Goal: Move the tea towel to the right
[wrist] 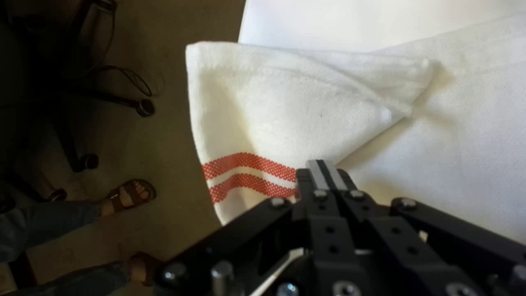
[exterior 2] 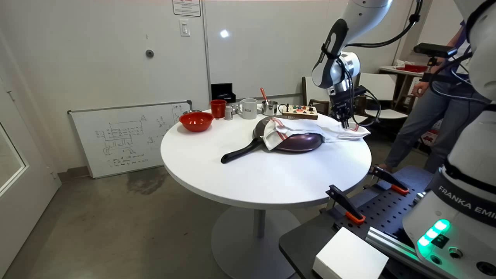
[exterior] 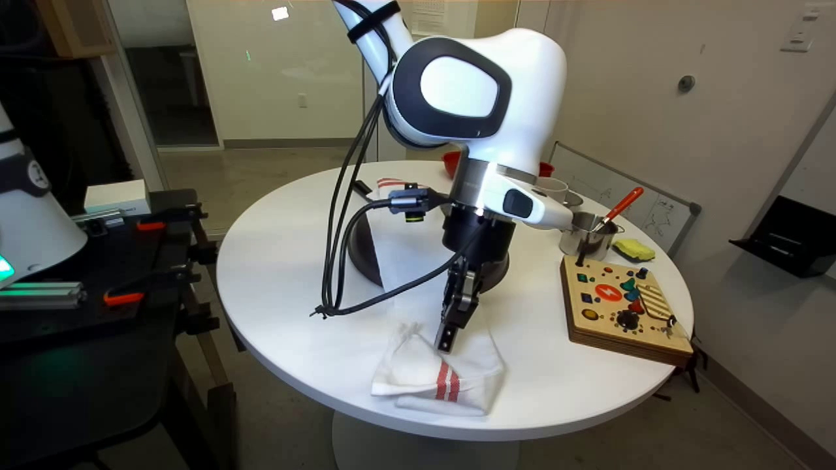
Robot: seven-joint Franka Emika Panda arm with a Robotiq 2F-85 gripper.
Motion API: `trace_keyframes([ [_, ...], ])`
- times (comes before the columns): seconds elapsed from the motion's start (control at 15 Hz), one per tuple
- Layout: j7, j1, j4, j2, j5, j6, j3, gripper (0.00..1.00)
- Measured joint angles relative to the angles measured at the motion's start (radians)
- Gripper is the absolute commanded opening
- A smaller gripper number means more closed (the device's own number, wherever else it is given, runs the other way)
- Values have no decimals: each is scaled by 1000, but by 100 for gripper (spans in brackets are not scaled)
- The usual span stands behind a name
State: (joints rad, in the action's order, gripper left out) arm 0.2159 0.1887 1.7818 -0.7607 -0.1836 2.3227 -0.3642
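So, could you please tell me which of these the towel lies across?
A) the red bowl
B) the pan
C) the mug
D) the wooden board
B: in both exterior views the towel runs over the top of the pan, whose dark body shows on either side of it.

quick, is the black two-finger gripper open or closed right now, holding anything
Black two-finger gripper: closed, over the white cloth tea towel with red stripes; whether it pinches any cannot be told.
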Motion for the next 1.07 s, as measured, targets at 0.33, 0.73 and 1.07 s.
trace_keyframes([
  [0.33, -1, 2, 8, 0, 1, 0, 16, 0],
  [0.73, -6, 6, 24, 0, 3, 23, 50, 0],
  [1.07, -20, 16, 50, 0, 4, 19, 56, 0],
])
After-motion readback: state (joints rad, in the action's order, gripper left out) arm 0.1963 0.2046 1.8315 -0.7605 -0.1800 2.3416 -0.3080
